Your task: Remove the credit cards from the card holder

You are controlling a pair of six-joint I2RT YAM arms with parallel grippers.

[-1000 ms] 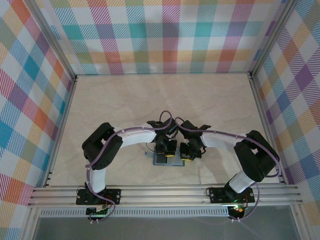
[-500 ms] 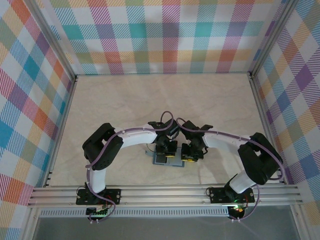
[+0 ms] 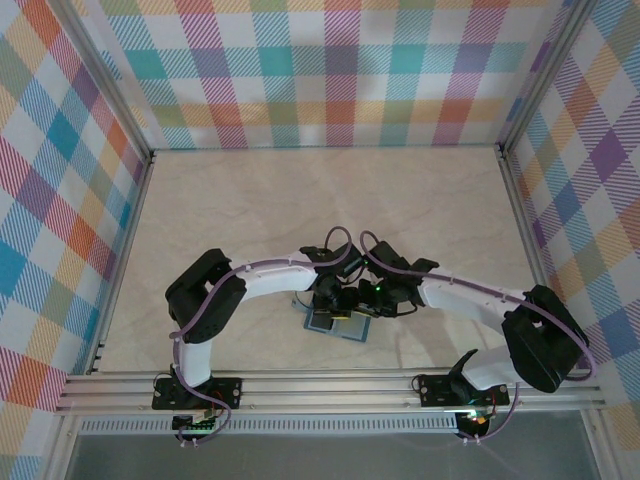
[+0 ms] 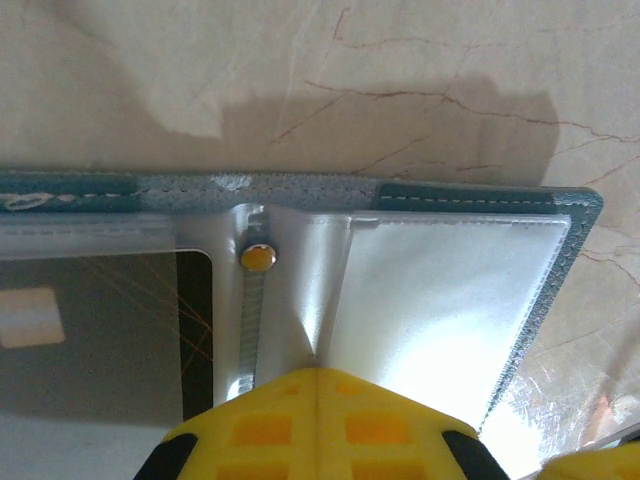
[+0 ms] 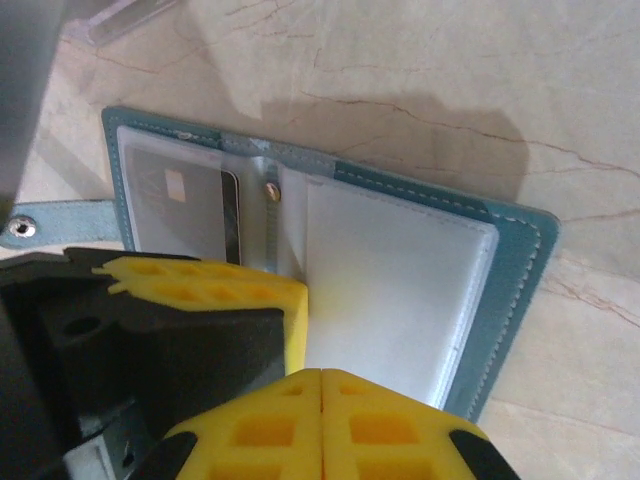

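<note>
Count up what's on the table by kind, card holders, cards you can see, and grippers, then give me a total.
Card holder: 1, lying open on the table
Dark card visible in the left pocket: 1
Grippers: 2, the left gripper and the right gripper, both with yellow pads closed together
Total: 4

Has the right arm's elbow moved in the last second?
Yes. In the top view the right arm's elbow has swung outward and nearer, toward the right side rail and front rail.

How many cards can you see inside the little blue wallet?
1. A dark card sits under the clear sleeve in the left half of the open card holder. Others may be hidden behind the right sleeve.
</note>
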